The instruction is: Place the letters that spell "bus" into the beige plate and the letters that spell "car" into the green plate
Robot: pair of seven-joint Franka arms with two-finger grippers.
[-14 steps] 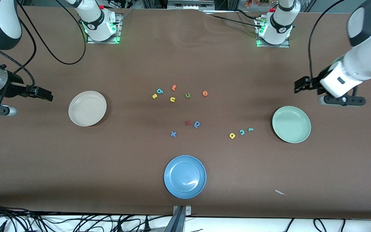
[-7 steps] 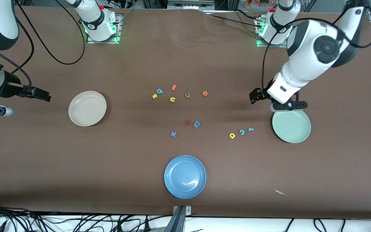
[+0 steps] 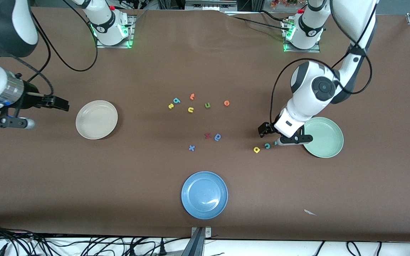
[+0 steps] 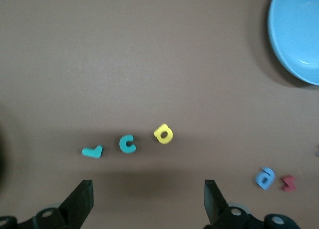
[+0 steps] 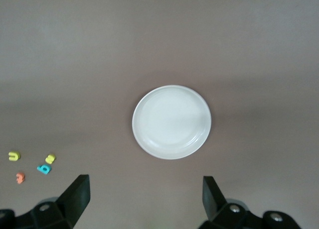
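Observation:
The teal "r" (image 4: 92,152), teal "c" (image 4: 127,144) and yellow "a" (image 4: 163,134) lie in a row on the table beside the green plate (image 3: 324,138). My left gripper (image 3: 266,130) hangs open over the table just by them, with nothing between its fingers (image 4: 82,201). The teal "b" (image 3: 176,100), yellow "s" (image 3: 171,106) and yellow "u" (image 3: 190,110) lie near the table's middle. The beige plate (image 3: 96,119) is empty. My right gripper (image 3: 61,104) is open and empty beside it, at the right arm's end of the table.
A green "u" (image 3: 207,105) and two orange letters (image 3: 226,103) lie by the "bus" group. A dark red letter (image 3: 207,135), a blue rounded letter (image 3: 218,137) and a blue "x" (image 3: 191,148) lie nearer the camera. A blue plate (image 3: 204,195) stands near the front edge.
My left arm has swung in from its end of the table and come down beside the "c", "a" and "r". My right gripper has shifted slightly toward the beige plate.

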